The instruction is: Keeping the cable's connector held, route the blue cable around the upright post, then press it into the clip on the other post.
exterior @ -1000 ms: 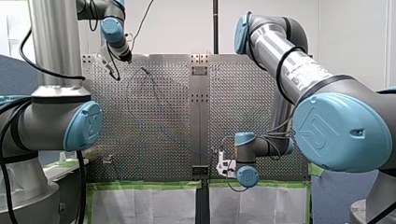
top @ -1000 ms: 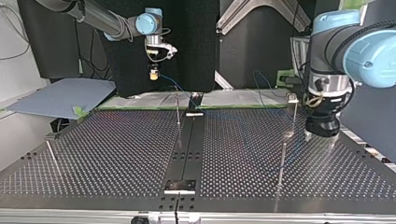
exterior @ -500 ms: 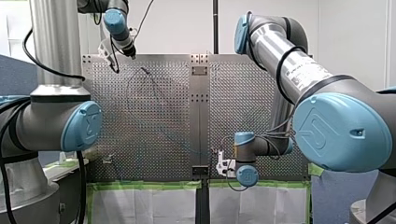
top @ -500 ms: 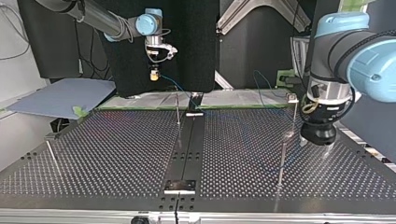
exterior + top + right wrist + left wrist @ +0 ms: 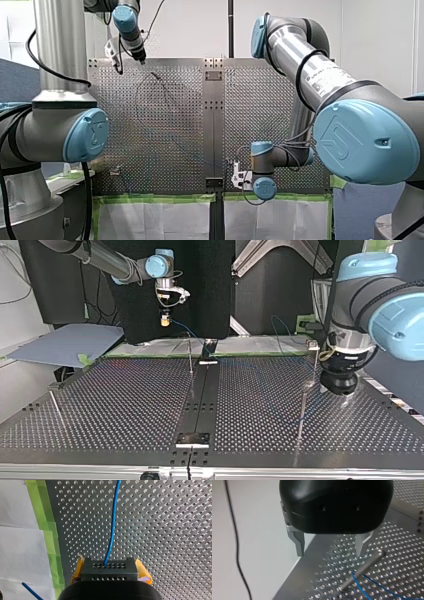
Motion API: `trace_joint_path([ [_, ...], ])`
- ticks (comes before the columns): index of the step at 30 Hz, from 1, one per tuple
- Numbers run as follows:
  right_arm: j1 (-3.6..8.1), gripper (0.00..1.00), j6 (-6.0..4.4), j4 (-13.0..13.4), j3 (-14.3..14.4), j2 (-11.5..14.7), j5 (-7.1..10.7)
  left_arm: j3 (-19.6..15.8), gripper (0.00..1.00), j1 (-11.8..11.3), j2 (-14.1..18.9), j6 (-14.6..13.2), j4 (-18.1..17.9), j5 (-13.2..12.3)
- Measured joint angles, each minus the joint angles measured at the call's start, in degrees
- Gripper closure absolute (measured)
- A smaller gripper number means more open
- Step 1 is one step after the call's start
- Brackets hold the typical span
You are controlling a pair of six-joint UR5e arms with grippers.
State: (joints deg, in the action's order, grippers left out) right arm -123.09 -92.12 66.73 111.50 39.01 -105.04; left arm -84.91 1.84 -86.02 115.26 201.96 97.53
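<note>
My right jaws are clenched on the black connector (image 5: 109, 569), with yellow pads (image 5: 144, 572) either side of it. From the connector the blue cable (image 5: 112, 522) runs straight ahead over the perforated counter (image 5: 170, 517), with green tape (image 5: 41, 515) off to one side. My left jaws hang released and empty above the counter's edge. Just ahead of one metal finger (image 5: 362, 543) stands a post (image 5: 369, 563), and the cable crosses it further on.

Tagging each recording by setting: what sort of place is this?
Most likely a robotics lab bench: my left arm and my right arm flank a perforated metal table edged with green tape, where thin posts and a blue cable are set up.
</note>
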Motion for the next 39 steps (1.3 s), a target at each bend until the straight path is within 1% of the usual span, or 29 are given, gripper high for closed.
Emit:
trace_joint_path([
  [12,-0.01,1.00,0.30,-0.02,0.01,0.00,0.00,0.01,0.00,0.53,-1.12,-5.05,-0.02,0.29],
  [20,0.00,1.00,0.34,-0.12,0.00,0.01,0.00,0.00,0.00,0.56,-1.35,-8.91,-0.06,1.51],
  [31,0.00,1.00,0.34,-0.10,0.00,0.04,0.00,-0.02,0.00,1.04,-1.41,-14.30,-0.06,-0.28],
  [39,0.00,1.00,0.31,-0.10,0.00,0.04,0.00,-0.02,0.00,1.29,-1.39,-18.05,-0.12,-0.62],
])
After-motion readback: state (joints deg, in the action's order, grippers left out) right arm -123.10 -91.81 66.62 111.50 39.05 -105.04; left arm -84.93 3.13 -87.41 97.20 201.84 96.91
